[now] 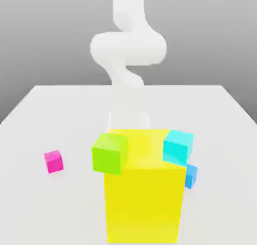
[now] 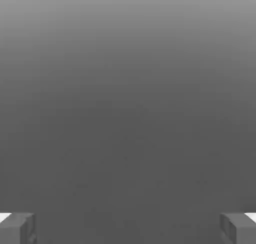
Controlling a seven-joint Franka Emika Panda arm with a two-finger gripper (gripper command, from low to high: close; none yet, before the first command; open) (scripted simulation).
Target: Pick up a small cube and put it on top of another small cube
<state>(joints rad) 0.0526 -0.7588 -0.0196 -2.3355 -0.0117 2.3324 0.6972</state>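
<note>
Blue small cube (image 1: 191, 175) sits on the counter (image 1: 60, 108), far from the wide-open, empty hand (image 2: 128, 228), so not yet reached.

Desk (image 1: 60, 108): white, flat. Resting on it: a big yellow block (image 1: 143, 204) nearest the camera; a small magenta cube (image 1: 53, 161) well apart toward the exterior view's left; a small blue cube (image 1: 191, 175) just beside the block's right edge, partly hidden behind it.

yellow block (image 1: 143, 204), green cube (image 1: 109, 152), small cube (image 1: 191, 175)
</note>
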